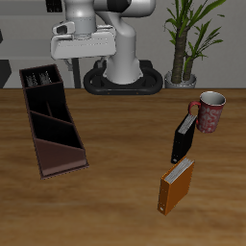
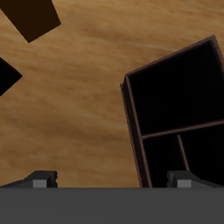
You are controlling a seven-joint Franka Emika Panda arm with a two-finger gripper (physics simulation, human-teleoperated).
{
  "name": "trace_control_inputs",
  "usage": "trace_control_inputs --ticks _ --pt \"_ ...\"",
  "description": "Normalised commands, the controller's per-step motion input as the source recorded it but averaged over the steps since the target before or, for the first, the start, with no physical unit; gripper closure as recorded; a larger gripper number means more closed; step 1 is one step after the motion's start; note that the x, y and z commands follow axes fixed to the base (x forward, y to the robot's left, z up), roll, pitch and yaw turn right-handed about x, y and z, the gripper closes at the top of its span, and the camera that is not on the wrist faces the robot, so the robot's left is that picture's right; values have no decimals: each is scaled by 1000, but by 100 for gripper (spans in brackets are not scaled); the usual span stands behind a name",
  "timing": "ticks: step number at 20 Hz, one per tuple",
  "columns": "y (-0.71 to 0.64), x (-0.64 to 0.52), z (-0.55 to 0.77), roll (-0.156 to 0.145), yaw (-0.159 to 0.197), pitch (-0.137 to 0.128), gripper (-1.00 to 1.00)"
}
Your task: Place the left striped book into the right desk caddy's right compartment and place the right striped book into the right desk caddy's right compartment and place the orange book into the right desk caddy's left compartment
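Right desk caddy (image 1: 53, 120): dark maroon box, black inside, w/ dividers; lies on table (image 1: 115, 192), below and to one side of the gripper (image 1: 65, 46). Squarish right compartment (image 1: 40, 79) holds two striped books (upright, side by side). Sloped left compartment (image 1: 58, 144) holds nothing. Gripper: jaws apart, gripping nothing; wrist view shows only the right fingertip above caddy. Orange book (image 1: 176, 186): on table, well away from jaws. Black book (image 1: 183, 138) and patterned mug (image 1: 209, 111) farther back.
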Motion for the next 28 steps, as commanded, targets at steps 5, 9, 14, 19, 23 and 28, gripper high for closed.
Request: trace_control_inputs --ticks 5,9,14,19,23,28 --pt "447 206 0 28 -4 0 -100" --pt "493 273 -21 12 -13 8 -100" --pt "315 222 2 13 -14 12 -100" --pt "165 115 23 2 -4 0 -100" --pt "135 172 51 -8 -31 0 -100" --pt "118 178 165 6 -15 -27 -100"
